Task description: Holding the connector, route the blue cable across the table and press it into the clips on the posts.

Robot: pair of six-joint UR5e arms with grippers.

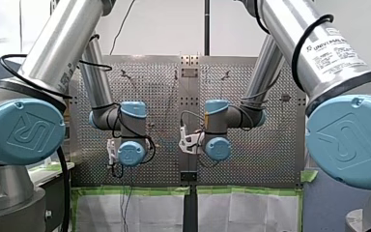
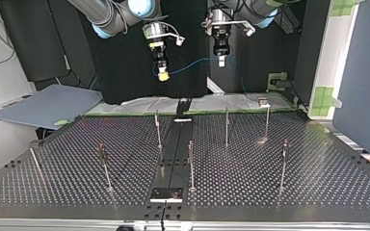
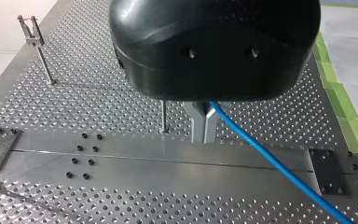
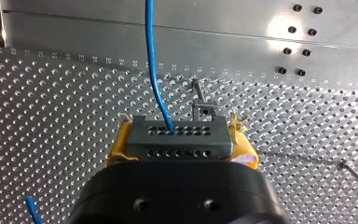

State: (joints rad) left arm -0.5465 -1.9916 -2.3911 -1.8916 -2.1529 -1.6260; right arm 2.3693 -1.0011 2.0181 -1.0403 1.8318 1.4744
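Item 1: right gripper (image 2: pixel 163 72), yellow pads clamped on either side of a grey rectangular connector block (image 4: pixel 177 137) drilled with rows of holes.

Item 2: thin blue cable (image 4: pixel 149 46), leaving the connector's face and sagging through the air to the other gripper.

Item 3: left gripper (image 3: pixel 204 134), black body, metal fingers pinched tight on the cable. In the top view it hangs at 3 o'clock of item 1.

Item 4: perforated metal table (image 2: pixel 294 159) with slim upright metal posts (image 2: pixel 227 127). In the top view both grippers hang at 12 o'clock, clear of them.
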